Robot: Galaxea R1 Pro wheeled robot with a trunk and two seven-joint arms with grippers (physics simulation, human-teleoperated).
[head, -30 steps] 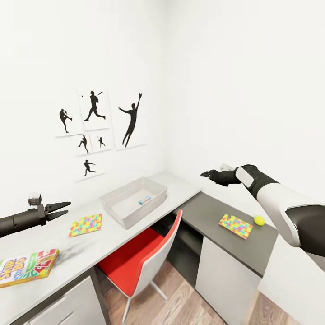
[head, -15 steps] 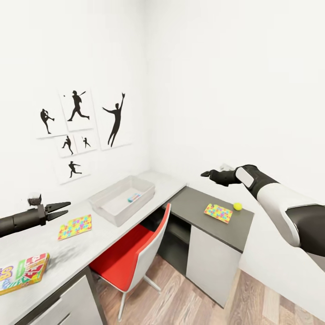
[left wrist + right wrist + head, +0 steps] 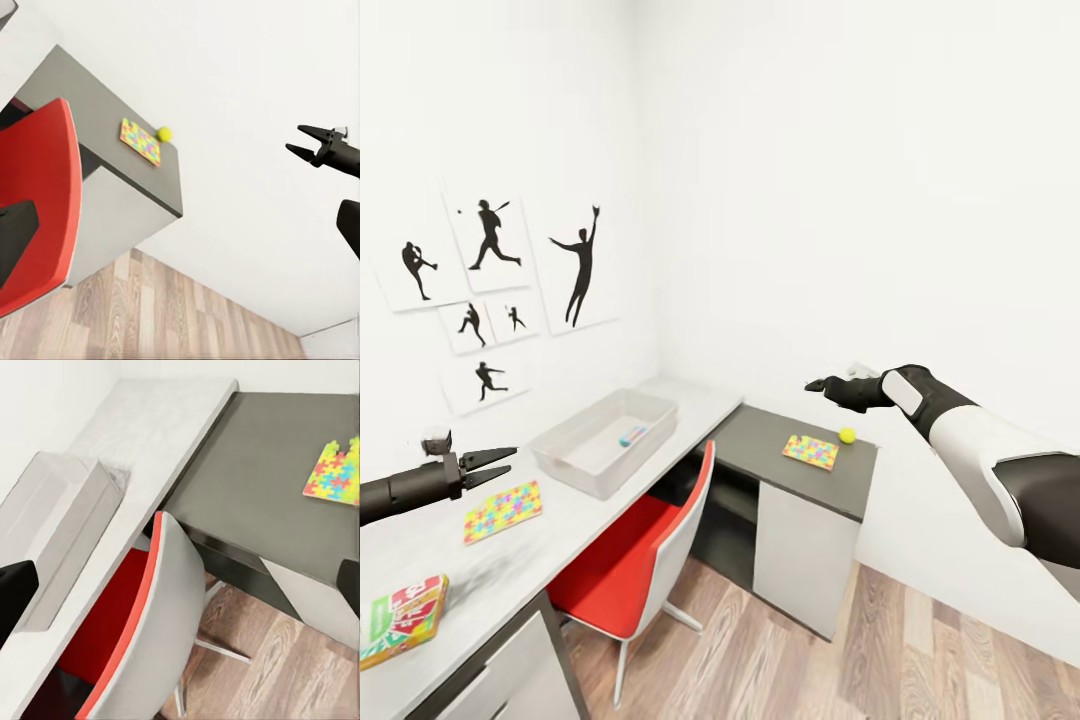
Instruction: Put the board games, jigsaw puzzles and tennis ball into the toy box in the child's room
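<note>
My left gripper (image 3: pixel 500 462) is spread and empty; just below it a jigsaw puzzle (image 3: pixel 503 510) lies flat, thin, stiff: I'd pinch an edge. My right gripper is spread and empty too.

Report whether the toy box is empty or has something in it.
Not empty. In the head view, the toy box holds one small blue-and-pink item on its floor; what it is cannot be told. No game boxes or puzzles are inside.

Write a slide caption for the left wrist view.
Jigsaw puzzle and tennis ball on dark desk section, red chair nearby.
</note>
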